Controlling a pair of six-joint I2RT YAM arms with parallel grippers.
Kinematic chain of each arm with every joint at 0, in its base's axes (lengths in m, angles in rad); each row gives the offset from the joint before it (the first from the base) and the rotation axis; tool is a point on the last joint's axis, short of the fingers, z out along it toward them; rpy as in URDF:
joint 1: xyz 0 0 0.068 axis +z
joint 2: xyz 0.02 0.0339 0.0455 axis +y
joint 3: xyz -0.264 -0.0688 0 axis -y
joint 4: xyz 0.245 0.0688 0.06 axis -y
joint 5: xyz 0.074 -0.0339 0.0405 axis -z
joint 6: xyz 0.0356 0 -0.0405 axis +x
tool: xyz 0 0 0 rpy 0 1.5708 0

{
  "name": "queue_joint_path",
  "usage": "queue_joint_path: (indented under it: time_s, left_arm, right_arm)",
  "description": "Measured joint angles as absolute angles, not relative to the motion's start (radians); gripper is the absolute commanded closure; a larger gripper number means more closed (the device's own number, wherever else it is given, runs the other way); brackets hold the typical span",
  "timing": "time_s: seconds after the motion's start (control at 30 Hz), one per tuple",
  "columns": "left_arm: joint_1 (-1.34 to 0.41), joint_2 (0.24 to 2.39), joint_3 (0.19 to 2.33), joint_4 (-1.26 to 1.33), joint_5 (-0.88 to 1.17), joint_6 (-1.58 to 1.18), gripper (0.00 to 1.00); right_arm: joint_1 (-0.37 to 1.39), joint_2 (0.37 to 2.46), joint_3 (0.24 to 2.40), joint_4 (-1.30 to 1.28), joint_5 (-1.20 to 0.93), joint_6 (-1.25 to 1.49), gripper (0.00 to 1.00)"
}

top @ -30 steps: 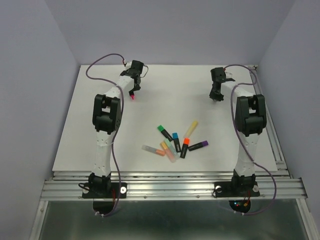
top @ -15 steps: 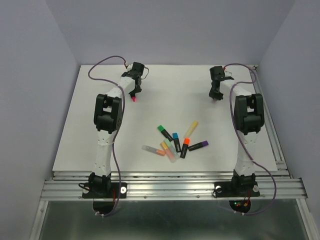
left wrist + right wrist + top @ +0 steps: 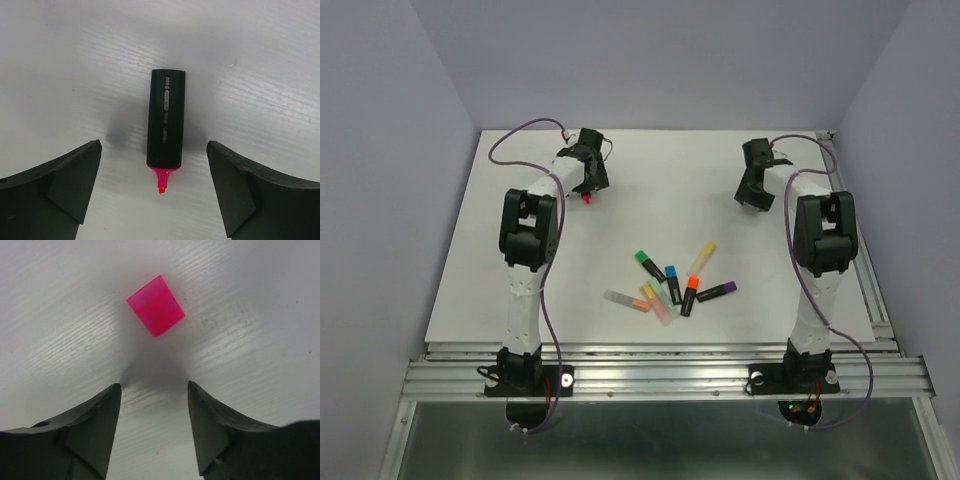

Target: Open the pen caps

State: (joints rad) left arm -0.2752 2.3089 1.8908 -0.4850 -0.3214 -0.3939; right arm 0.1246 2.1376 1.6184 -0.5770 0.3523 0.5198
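Note:
A black highlighter barrel [image 3: 166,120] with a bare pink tip [image 3: 162,181] lies flat on the white table between the wide-open fingers of my left gripper [image 3: 154,144], touching neither. That gripper [image 3: 588,188] is at the far left, with the pink tip [image 3: 588,199] just showing below it. A pink pen cap [image 3: 156,306] lies loose on the table just beyond my right gripper [image 3: 154,384], which is open and empty. In the top view my right gripper [image 3: 752,197] is at the far right, and the cap is hidden there.
Several capped highlighters lie in a loose cluster at the table's middle: green cap [image 3: 642,258], blue cap [image 3: 671,271], orange cap [image 3: 691,283], purple cap [image 3: 728,288], a pale yellow one [image 3: 702,254] and peach ones [image 3: 650,300]. Walls enclose the white table [image 3: 520,260].
Both grippers have opened. The left one let the black barrel down onto the table; the right one released the pink cap. The left wrist shifted slightly back.

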Motion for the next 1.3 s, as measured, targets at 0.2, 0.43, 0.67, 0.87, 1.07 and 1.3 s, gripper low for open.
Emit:
queue_joint_path:
  time_s: [0.2,0.43,0.67,0.87,1.07,1.3]
  left_arm:
    - [-0.274,2.207,1.813,-0.496,-0.311,-0.427,0.01]
    - [-0.297,1.795,1.522,-0.490,-0.315,-0.541,0.01]
    - [-0.511,1.399,1.106,-0.444,-0.321,-0.781,0.01]
    - [-0.728,1.311,0.797,-0.448,-0.254,-1.058,0.01]
    - [-0.845,1.247,0.722,-0.461,-0.236,-1.318,0.01]
    - [-0.894,1.332,0.756,-0.513,-0.229,-1.518,0.05]
  right_arm:
    - [0.125,2.031,1.538,-0.574,0.312,0.505,0.00]
    - [0.125,1.639,1.336,-0.530,0.224,0.505,0.00]
    - [0.125,1.066,0.900,-0.357,0.114,0.578,0.00]
    - [0.125,0.801,0.658,-0.326,0.036,0.707,0.00]
    - [0.125,0.606,0.518,-0.328,-0.019,0.786,0.00]
    - [0.125,0.548,0.496,-0.329,-0.026,0.820,0.00]
